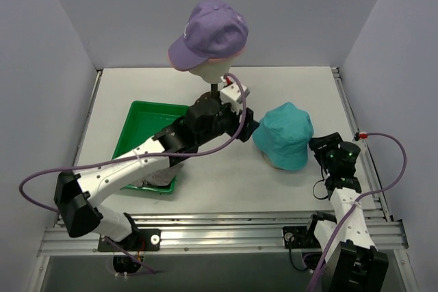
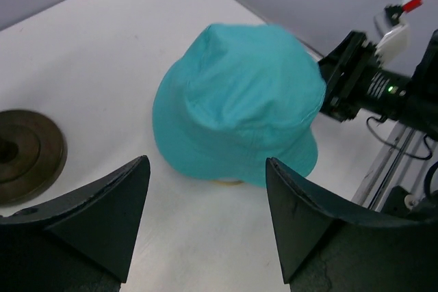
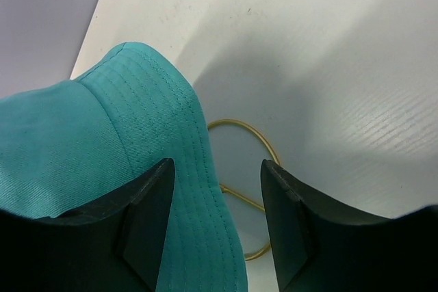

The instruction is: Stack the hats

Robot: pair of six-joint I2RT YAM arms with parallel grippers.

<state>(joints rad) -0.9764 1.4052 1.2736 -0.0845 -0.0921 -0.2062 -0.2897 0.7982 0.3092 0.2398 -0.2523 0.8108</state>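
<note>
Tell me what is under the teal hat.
A thin yellow loop lies on the table and runs in under the brim of the teal hat. Where the loop leads, and anything else propping the hat up, is covered by the fabric.

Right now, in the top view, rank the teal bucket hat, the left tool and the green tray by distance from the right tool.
1. teal bucket hat: at the right tool fingertips, just to its left.
2. left tool: beyond the hat, mid-table.
3. green tray: far left side.
</note>
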